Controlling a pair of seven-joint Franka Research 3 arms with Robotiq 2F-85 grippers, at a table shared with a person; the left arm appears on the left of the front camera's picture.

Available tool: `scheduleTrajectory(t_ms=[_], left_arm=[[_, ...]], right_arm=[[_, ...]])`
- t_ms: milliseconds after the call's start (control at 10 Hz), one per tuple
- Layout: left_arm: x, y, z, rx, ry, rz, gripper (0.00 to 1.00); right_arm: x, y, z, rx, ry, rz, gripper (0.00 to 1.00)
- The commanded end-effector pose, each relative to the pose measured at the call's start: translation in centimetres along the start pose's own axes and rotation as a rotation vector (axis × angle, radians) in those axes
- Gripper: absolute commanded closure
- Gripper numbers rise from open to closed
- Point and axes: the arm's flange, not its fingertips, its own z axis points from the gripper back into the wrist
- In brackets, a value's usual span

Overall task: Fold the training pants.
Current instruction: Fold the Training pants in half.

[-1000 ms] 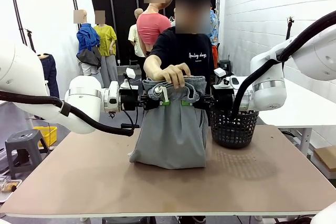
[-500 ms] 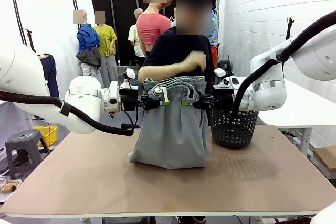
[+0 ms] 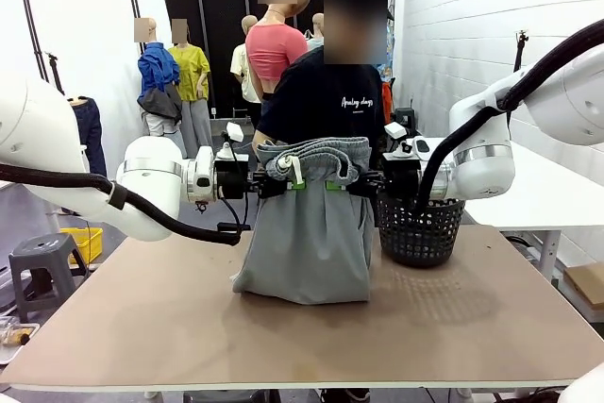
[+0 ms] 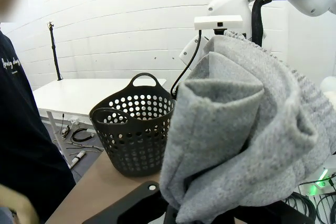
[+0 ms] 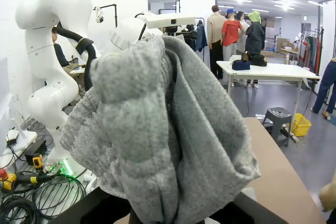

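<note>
Both arms hold the training pants (image 3: 307,224) up by the waistband over the counter (image 3: 142,327); the left fingers (image 3: 294,179) and right fingers (image 3: 332,181) are clamped on it. The legs' lower end rests on the counter. Next, probably, lowering them flat for a fold.

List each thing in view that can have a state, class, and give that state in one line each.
training pants: held up by the waistband, hanging, hem resting on the table.
left gripper: shut on the waistband.
right gripper: shut on the waistband.
basket: upright on the table, beside the pants.
person's hands: off the pants.
</note>
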Motion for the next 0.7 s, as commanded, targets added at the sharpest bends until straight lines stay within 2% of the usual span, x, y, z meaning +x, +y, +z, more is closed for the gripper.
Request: scheduleTrajectory(t_ms=[0, 600], left_arm=[[0.25, -0.13, -0.04, 0.007, -0.016, -0.012, 1.00], [0.25, -0.13, -0.04, 0.007, -0.016, -0.012, 1.00]], right_arm=[[0.25, 0.26, 0.01, -0.003, -0.006, 0.002, 1.00], [0.25, 0.26, 0.01, -0.003, -0.006, 0.002, 1.00]])
